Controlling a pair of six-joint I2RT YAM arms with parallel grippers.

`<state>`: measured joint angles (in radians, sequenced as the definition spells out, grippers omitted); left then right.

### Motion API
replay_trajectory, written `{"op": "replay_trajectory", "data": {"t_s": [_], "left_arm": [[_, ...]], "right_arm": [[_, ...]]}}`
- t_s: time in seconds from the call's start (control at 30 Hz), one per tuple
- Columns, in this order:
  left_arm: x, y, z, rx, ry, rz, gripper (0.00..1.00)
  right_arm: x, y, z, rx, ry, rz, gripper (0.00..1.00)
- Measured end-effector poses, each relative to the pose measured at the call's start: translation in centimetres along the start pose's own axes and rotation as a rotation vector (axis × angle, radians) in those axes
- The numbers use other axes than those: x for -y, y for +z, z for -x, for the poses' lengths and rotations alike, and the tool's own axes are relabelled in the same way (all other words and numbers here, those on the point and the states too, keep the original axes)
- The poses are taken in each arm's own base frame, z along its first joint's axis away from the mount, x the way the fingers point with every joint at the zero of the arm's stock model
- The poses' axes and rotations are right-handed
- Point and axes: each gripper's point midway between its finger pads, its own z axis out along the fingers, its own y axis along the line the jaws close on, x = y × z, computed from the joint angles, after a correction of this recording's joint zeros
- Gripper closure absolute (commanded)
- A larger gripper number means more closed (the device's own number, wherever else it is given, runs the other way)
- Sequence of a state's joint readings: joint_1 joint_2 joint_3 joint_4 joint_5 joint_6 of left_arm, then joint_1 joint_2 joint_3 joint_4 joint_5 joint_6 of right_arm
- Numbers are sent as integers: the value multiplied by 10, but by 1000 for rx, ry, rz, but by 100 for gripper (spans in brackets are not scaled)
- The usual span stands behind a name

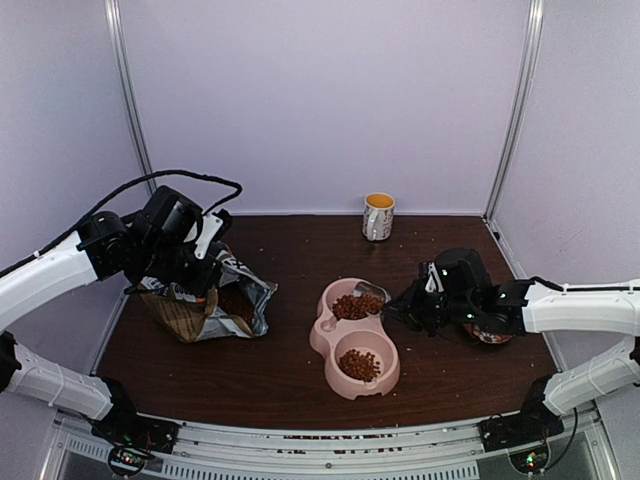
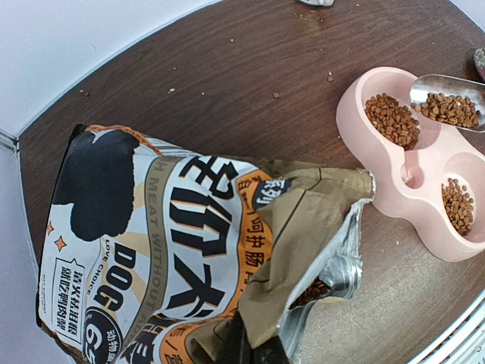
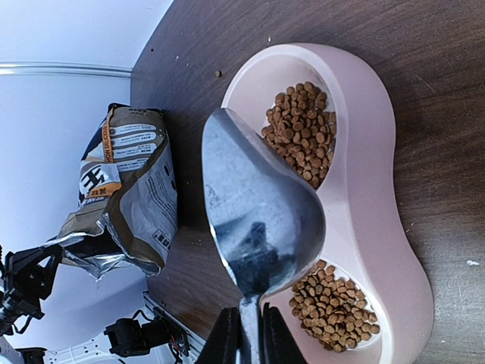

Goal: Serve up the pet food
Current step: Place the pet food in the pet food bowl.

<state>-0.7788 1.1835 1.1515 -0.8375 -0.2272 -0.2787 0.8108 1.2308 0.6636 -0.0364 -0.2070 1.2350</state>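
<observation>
The pet food lies as brown kibble in both cups of the pink double bowl (image 1: pixel 325 340): the far cup (image 1: pixel 357 307) and the near cup (image 1: pixel 359 365). My right gripper (image 3: pixel 248 322) is shut on the handle of a metal scoop (image 3: pixel 258 212), which hangs over the far cup. In the left wrist view the scoop (image 2: pixel 432 85) carries kibble (image 2: pixel 449 110). My left gripper (image 2: pixel 258 345) is shut on the torn top edge of the printed food bag (image 2: pixel 182 243), holding it up at the table's left. More kibble (image 2: pixel 314 290) shows inside the bag's foil mouth.
A white and orange mug (image 1: pixel 378 216) stands at the back centre. A small round dish (image 1: pixel 488 335) sits under my right arm. Loose crumbs (image 2: pixel 330 76) dot the dark wood table. White walls close in on the left, back and right.
</observation>
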Motion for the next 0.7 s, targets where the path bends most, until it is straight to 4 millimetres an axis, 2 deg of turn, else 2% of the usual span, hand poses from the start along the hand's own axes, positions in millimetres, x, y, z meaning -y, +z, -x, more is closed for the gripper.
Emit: {"op": "replay_trajectory", "data": {"t_s": [0.7], "left_arm": [[0,-1,0,2,0,0,100]], "right_arm": [[-1,0,6,14,-36,-48,100]]}}
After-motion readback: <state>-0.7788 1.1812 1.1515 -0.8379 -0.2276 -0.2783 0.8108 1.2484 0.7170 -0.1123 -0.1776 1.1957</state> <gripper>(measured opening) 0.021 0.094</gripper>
